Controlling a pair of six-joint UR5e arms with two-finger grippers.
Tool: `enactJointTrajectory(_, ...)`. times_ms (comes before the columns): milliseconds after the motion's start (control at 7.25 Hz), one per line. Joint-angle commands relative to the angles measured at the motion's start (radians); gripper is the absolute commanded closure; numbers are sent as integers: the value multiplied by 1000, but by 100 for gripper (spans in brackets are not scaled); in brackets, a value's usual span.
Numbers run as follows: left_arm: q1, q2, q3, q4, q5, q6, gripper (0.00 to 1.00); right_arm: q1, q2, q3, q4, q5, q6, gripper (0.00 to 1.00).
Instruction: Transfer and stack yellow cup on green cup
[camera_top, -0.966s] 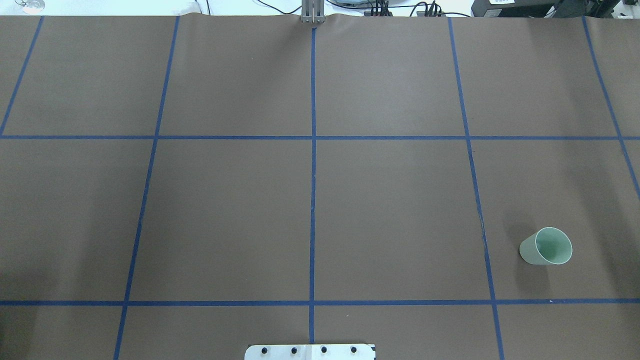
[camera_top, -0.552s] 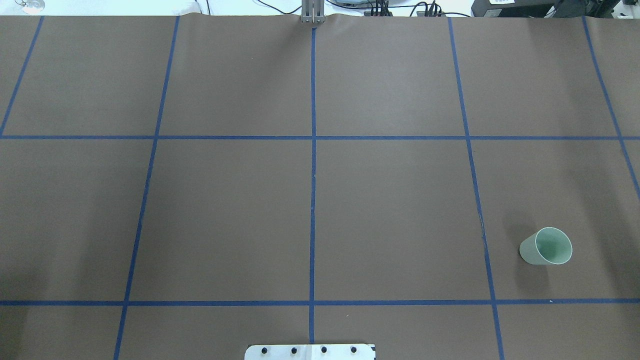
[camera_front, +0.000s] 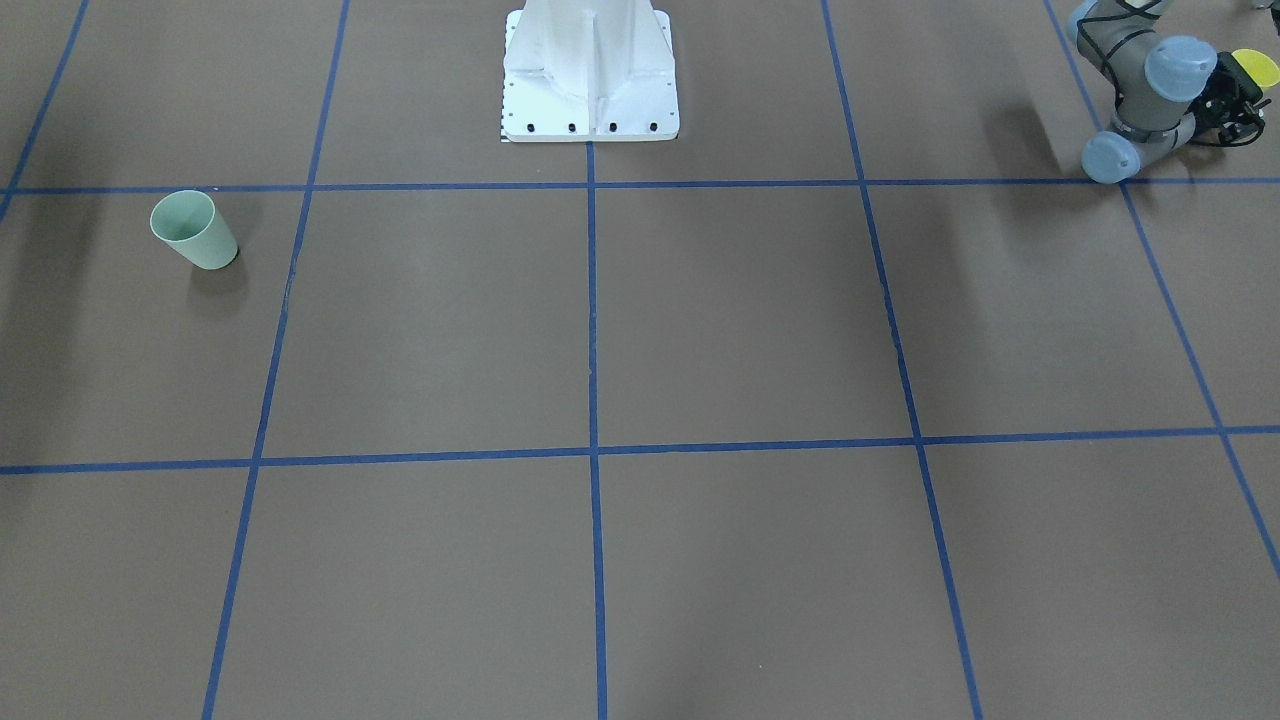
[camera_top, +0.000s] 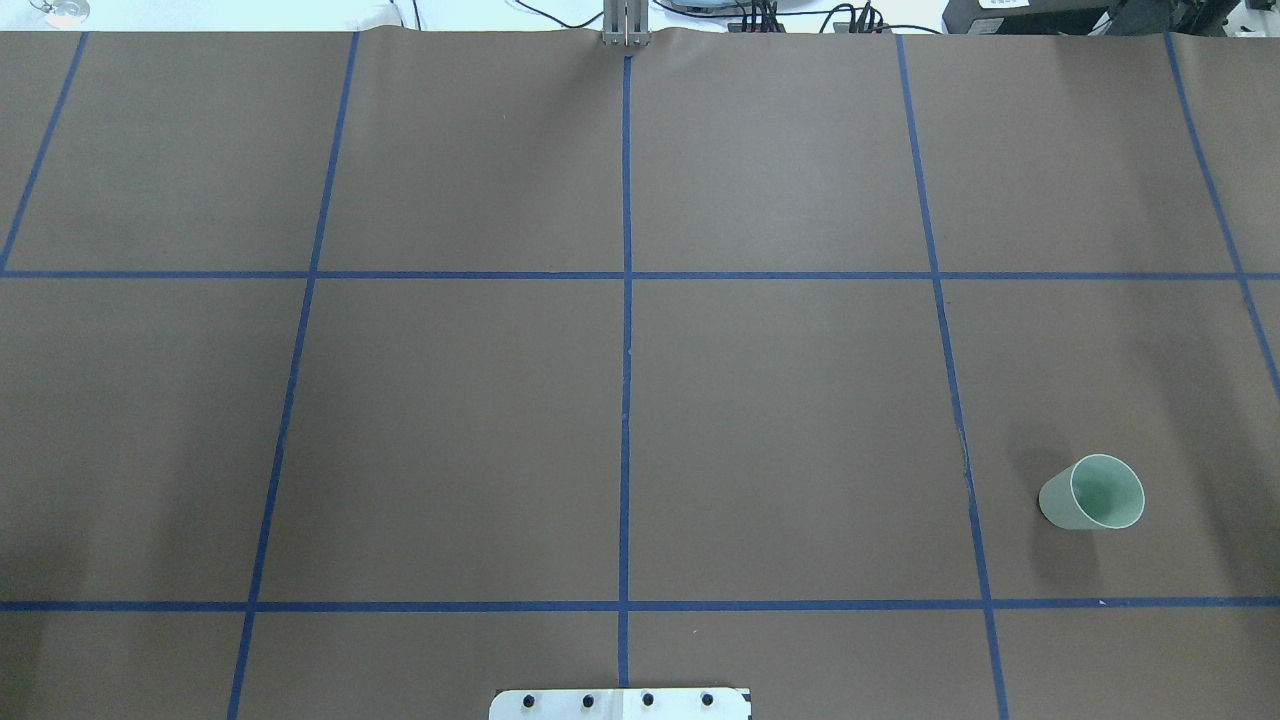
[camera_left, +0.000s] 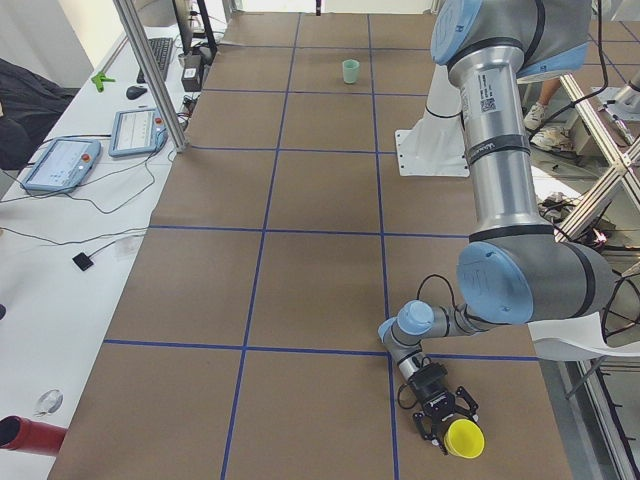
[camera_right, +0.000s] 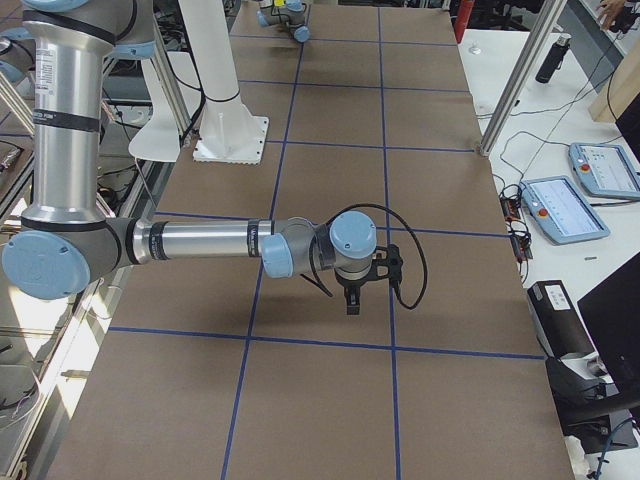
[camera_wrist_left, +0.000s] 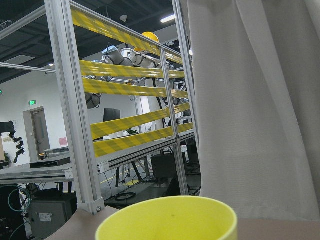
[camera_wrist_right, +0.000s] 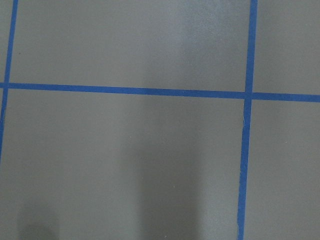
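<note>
One yellow cup (camera_left: 465, 438) by my left gripper (camera_left: 448, 420), one green cup (camera_top: 1092, 492) well away. Can't tell if it or my right gripper (camera_right: 352, 300) is closed.

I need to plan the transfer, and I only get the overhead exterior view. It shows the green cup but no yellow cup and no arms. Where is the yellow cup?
Observer: The yellow cup sits at the end of the table on the robot's left, outside your frame. The left pincer is right at it, but I cannot tell whether it has closed.
Operator: And the right arm?
Observer: The right pincer hangs pointing down over bare table past your frame's right edge, with no cup at it.
</note>
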Motion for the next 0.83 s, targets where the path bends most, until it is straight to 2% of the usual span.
enactJointTrajectory(0,4,0,6,1,3,-57,45,-2,0,-1,0,0,0,0)
enactJointTrajectory(138,9,0,4,4,3,-55,71,-2,0,-1,0,0,0,0)
enactJointTrajectory(552,15,29,-5,4,10,0,72,-2,3,2,0,2,2,0)
enactJointTrajectory(690,15,56,-31,3,11,4,76,-2,6,7,0,2,2,0)
